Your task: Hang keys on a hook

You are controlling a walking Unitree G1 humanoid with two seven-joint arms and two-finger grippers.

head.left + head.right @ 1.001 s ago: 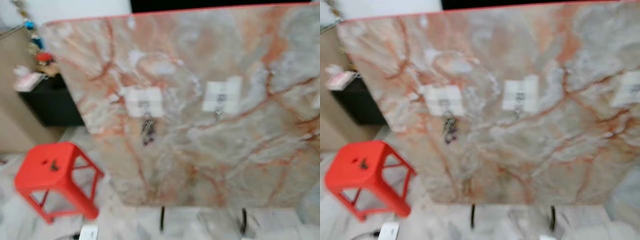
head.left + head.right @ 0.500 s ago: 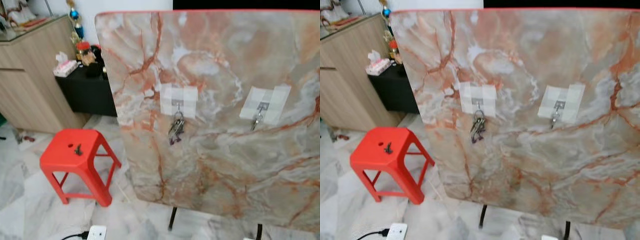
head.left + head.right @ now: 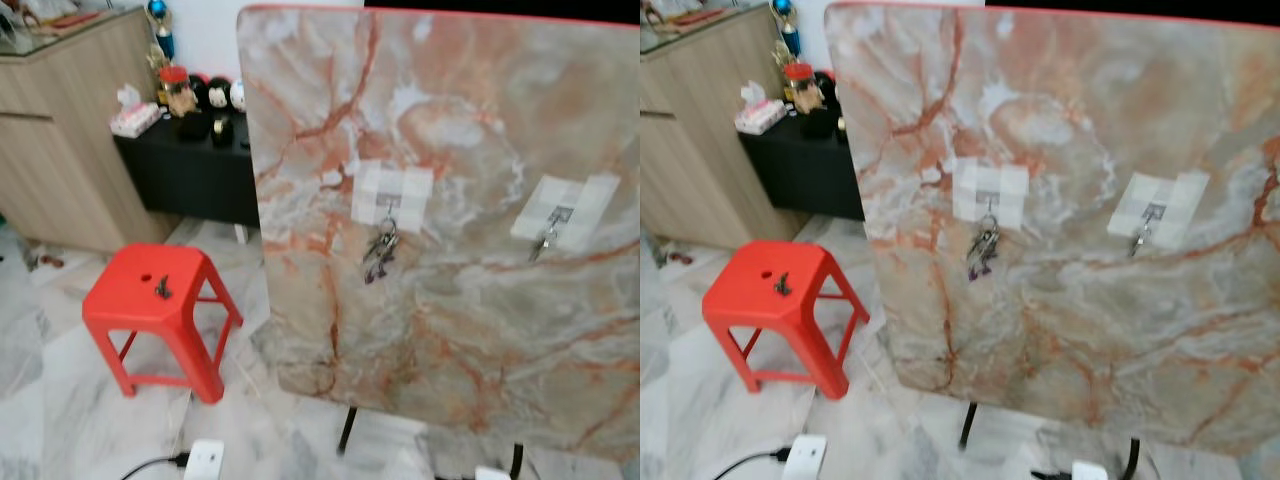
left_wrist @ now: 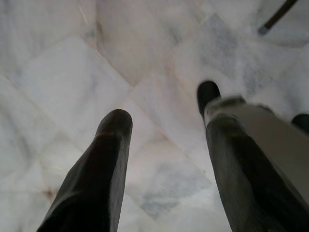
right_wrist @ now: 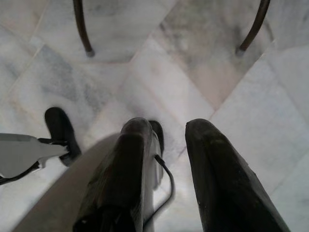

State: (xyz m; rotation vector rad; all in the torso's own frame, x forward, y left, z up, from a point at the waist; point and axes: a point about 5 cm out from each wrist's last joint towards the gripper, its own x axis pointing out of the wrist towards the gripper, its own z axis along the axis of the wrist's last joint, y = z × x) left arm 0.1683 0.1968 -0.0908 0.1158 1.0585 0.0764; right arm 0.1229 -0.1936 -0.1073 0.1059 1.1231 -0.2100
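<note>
A small dark metal key (image 3: 162, 288) lies on the red plastic stool (image 3: 130, 312), left of the upright marble-patterned board (image 3: 450, 330). Light, stiff, slippery; best pinched by its head. Left gripper (image 4: 164, 140) and right gripper (image 5: 166, 145) hang released, empty, over the floor.

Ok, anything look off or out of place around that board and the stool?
One thing: a small dark object, possibly a key, lies loose on the red stool at. A bunch of keys already hangs from the left hook on the marble board; the right hook holds something small.
</note>
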